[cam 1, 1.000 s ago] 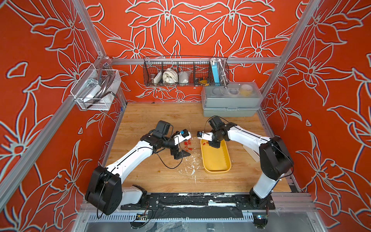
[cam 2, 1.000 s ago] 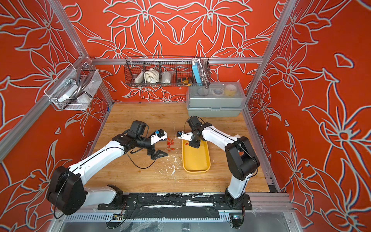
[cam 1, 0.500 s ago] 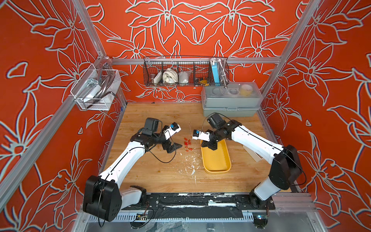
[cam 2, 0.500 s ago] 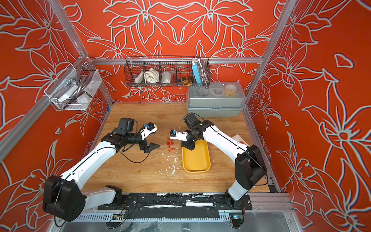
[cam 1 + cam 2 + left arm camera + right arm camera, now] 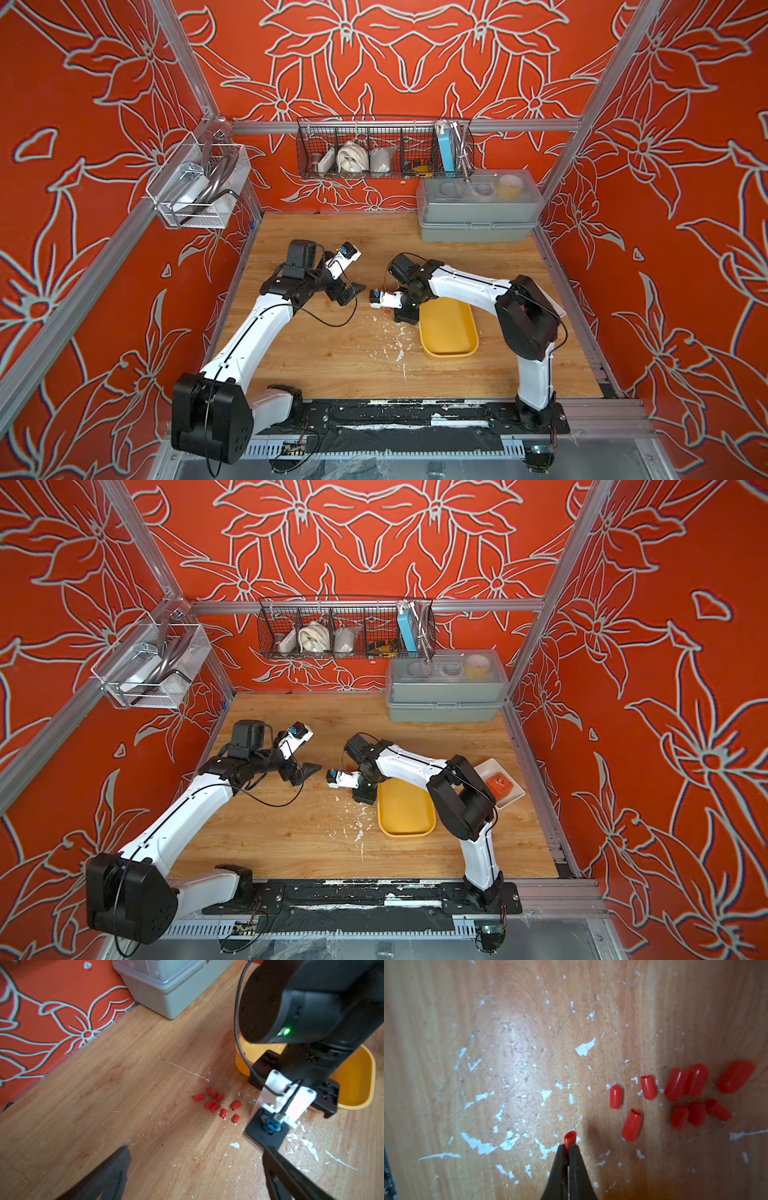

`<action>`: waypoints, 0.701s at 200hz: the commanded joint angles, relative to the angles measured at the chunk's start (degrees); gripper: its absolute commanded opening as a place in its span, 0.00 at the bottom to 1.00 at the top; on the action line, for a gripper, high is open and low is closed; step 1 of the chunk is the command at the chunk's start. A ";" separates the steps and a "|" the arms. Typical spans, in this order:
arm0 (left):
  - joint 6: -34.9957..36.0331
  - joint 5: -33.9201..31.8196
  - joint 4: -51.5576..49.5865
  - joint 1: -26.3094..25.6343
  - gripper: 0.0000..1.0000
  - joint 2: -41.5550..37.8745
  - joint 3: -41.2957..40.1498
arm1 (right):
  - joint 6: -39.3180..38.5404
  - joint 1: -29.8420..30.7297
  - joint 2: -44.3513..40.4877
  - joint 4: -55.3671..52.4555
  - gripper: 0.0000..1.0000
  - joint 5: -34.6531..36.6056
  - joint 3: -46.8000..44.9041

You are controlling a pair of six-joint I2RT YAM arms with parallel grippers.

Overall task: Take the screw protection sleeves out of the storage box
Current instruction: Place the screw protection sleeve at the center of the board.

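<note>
Right hand (image 5: 568,1147) is pinching, fully closed, one screw protection sleeve (image 5: 570,1137) by its end. It is seeming light, slick, squashable; gripping mid-body looks safer.

Bright, even light in both top views, edges bowing. Right wrist view: glare whitens the tabletop (image 5: 517,1057); the screw protection sleeves (image 5: 675,1084) look soft, perhaps defocused.

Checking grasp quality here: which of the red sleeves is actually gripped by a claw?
The lone sleeve pinched at the right claw's tips; the other sleeves lie loose on the wooden table, untouched.
</note>
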 commanded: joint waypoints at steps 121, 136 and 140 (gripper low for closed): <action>0.55 8.85 -1.31 0.40 0.98 -1.73 0.27 | 0.85 -0.60 -2.77 -1.16 0.22 3.67 2.30; -0.62 9.46 -1.39 0.41 0.98 -1.64 0.60 | 0.77 -0.92 -5.35 -2.21 0.23 2.79 1.84; -0.99 9.64 -1.39 0.41 0.98 -1.56 0.75 | 0.68 -1.12 -6.19 -2.51 0.23 2.42 1.71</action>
